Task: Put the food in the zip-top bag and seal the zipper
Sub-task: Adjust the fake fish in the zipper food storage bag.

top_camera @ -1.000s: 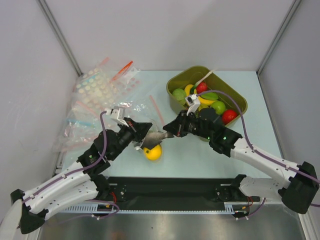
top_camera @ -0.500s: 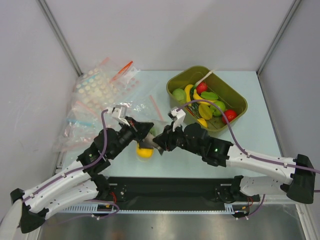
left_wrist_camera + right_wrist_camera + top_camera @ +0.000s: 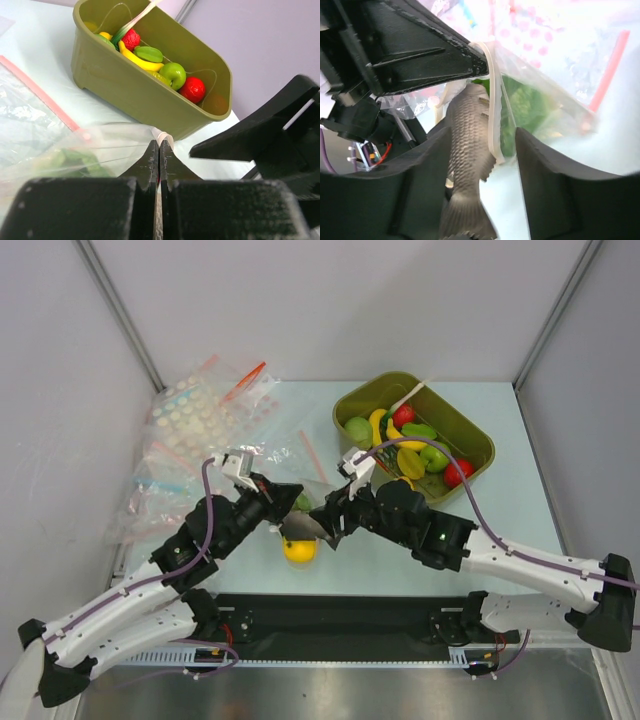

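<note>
Now I'm seemingly putting the grey fish into the bag: left gripper (image 3: 159,149) clamping the zipper (image 3: 495,112) mid-frame, right gripper (image 3: 482,137) straddling it unclenched.

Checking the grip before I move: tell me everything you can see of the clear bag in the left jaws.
The clear bag is soft, crinkled plastic with a whitish zip edge. The left gripper holds its rim, jaws shut. Green lettuce shows through its wall. A grey fish hangs beside the edge, between the open jaws of the right gripper.
</note>
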### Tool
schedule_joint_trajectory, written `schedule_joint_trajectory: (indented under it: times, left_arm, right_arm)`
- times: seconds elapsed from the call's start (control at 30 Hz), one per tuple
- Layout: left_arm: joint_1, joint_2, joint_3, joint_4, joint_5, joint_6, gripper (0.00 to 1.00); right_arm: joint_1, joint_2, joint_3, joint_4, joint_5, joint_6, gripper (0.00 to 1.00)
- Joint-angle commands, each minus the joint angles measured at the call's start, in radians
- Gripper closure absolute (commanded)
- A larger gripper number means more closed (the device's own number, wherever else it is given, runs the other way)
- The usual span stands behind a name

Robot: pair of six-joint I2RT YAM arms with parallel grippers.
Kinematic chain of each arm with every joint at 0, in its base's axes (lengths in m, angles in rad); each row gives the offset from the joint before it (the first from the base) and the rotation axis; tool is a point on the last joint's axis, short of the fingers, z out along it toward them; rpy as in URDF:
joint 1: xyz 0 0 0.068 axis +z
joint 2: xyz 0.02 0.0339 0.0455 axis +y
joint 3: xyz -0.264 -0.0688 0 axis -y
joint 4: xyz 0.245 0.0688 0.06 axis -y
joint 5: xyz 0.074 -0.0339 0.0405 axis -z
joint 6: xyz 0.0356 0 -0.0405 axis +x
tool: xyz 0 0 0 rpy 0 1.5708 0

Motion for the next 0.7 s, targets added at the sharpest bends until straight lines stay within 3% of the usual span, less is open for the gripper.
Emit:
schedule_joint_trajectory:
  times: [0.0,0.27,0.43,0.5,0.67]
  left_arm:
    - [-0.004,0.0,0.075,0.047,0.015,0.055,1.0]
    - [-0.004,0.007,0.09,0.032,0.015,0.1,1.0]
    - [-0.004,-0.005,0.087,0.032,0.015,0.1,1.0]
    - [-0.004,-0.01,0.085,0.032,0.017,0.1,1.0]
    - [-0.004,0.003,0.085,0.032,0.04,0.097,1.0]
  right_arm:
    - [-0.003,-0.082,0.009,0.018,-0.031,-0.121,0.39]
    - [0.011,-0.227,-0.112,0.082,-0.22,-0.409,0.29]
    - [0.049,-0.251,-0.262,0.179,-0.264,-0.704,0.29]
    - [0.093,-0.259,-0.299,0.207,-0.255,-0.832,0.3]
    - [0.176,-0.241,-0.316,0.213,-0.087,-0.95,0.33]
